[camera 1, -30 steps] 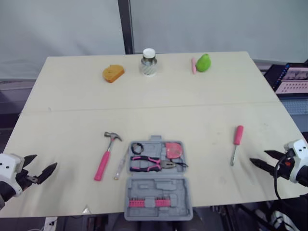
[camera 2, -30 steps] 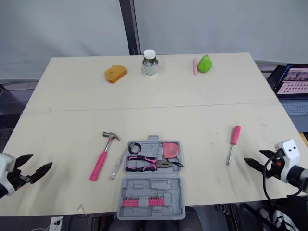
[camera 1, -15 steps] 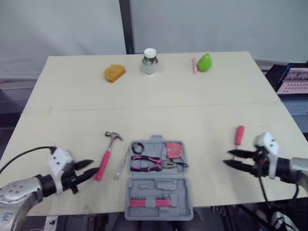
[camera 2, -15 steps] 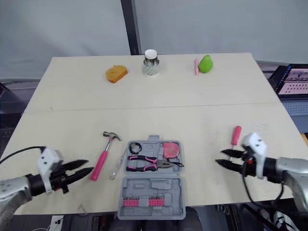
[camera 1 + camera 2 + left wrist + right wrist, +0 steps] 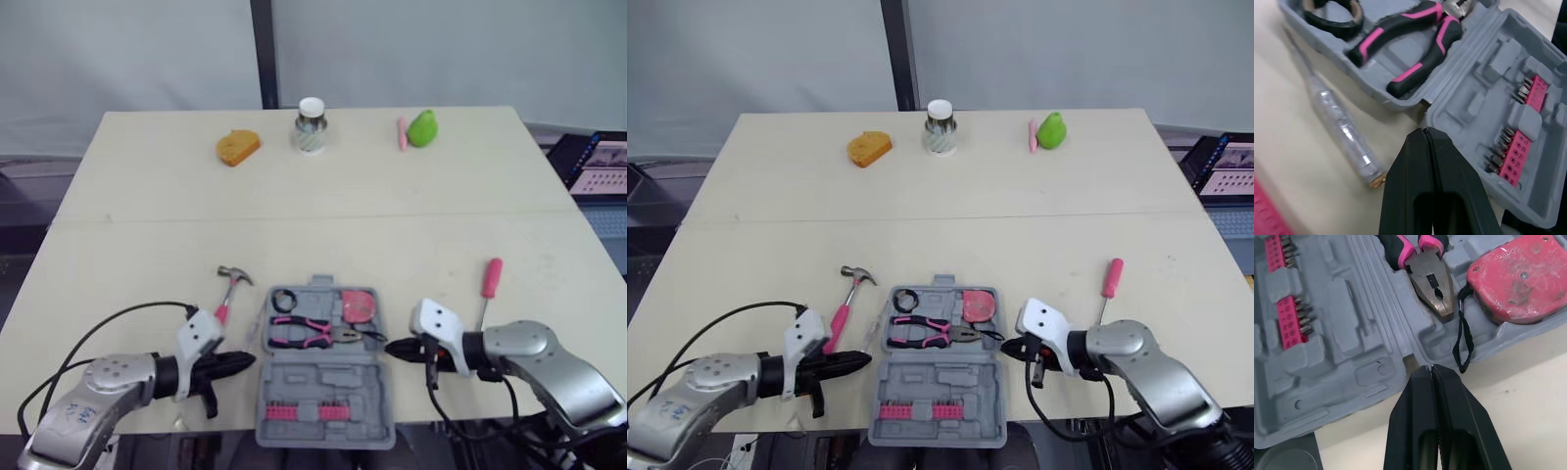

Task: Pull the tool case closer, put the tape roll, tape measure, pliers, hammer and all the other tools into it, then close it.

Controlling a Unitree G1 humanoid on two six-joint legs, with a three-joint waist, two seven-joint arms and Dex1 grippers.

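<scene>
The grey tool case lies open at the table's front edge. Its far half holds a black tape roll, pink-handled pliers and a red tape measure. A pink bit row sits in the near half. My left gripper is shut, its tip just off the case's left side by the hinge. My right gripper is shut, its tip at the case's right side by the hinge. The pink hammer and a clear-handled screwdriver lie left of the case. A pink screwdriver lies to its right.
Along the far edge stand an orange block, a white-lidded jar, a pink stick and a green pear. A laptop sits beyond the table's right edge. The case overhangs the front edge slightly.
Both arms swung in from the table's outer corners to the two sides of the case. Both grippers went from open to shut. The tools have not moved.
</scene>
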